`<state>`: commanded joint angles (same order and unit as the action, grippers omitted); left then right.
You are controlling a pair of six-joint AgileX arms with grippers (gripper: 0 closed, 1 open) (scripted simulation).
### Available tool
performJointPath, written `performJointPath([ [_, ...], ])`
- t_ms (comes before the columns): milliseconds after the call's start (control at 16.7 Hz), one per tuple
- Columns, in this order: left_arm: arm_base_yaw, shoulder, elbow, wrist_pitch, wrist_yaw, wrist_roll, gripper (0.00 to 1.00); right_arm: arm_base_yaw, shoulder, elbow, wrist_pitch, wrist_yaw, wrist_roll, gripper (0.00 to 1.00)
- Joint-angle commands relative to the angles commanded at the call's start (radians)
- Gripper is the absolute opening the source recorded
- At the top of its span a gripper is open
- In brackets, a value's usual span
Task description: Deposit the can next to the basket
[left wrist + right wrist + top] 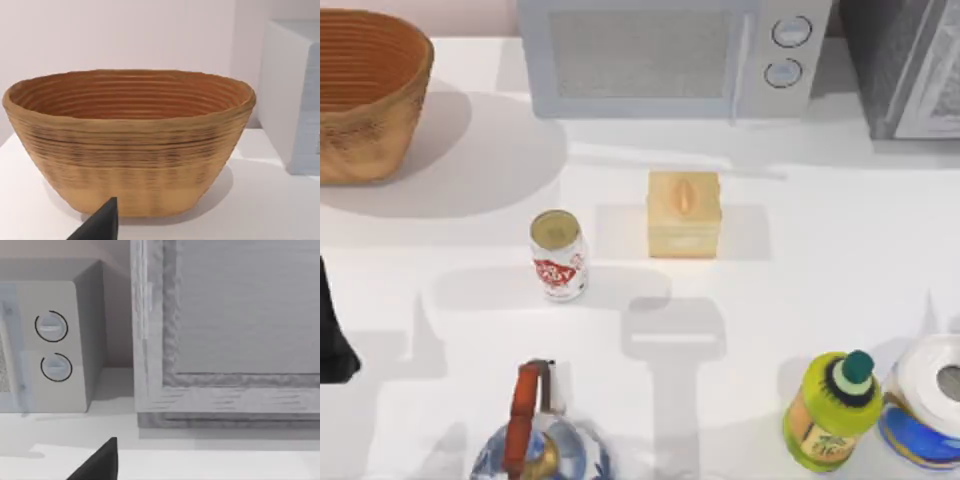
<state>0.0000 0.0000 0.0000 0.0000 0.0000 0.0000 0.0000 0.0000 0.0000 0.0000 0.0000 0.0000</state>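
The can [558, 255] stands upright left of the table's middle, white with red markings and a dull gold top. Nothing is touching it. The basket [365, 95] is a big orange-brown wicker bowl at the far left corner, well apart from the can. In the left wrist view the basket [130, 145] stands straight ahead, with a dark part of my left gripper [100, 225] low in front of it. My left arm [332, 335] sits at the table's left edge. A dark part of my right gripper [100, 462] shows in the right wrist view.
A pale yellow box [683, 213] stands right of the can. A microwave [670, 55] and a grey appliance [910, 65] line the back. At the front stand a kettle [538, 445], a yellow-green bottle [832, 410] and a paper roll [930, 400].
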Motion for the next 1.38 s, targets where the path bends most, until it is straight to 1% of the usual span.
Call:
performJointPath([
  [240, 0.002, 0.031, 0.030, -0.025, 0.002, 0.021, 1.00, 0.000, 0.000, 0.000, 0.000, 0.000, 0.000, 1.00],
  [360, 0.009, 0.104, 0.103, -0.082, 0.005, 0.069, 1.00, 0.000, 0.000, 0.000, 0.000, 0.000, 0.000, 1.00],
  [480, 0.021, 0.220, 0.215, -0.164, 0.007, 0.138, 1.00, 0.000, 0.000, 0.000, 0.000, 0.000, 0.000, 1.00],
  [720, 0.055, 0.572, 0.510, -0.382, 0.007, 0.319, 1.00, 0.000, 0.000, 0.000, 0.000, 0.000, 0.000, 1.00],
  [1140, 0.127, 1.333, 1.074, -0.825, -0.004, 0.679, 1.00, 0.000, 0.000, 0.000, 0.000, 0.000, 0.000, 1.00],
  [1380, 0.163, 1.666, 1.348, -1.034, -0.006, 0.849, 1.00, 0.000, 0.000, 0.000, 0.000, 0.000, 0.000, 1.00],
])
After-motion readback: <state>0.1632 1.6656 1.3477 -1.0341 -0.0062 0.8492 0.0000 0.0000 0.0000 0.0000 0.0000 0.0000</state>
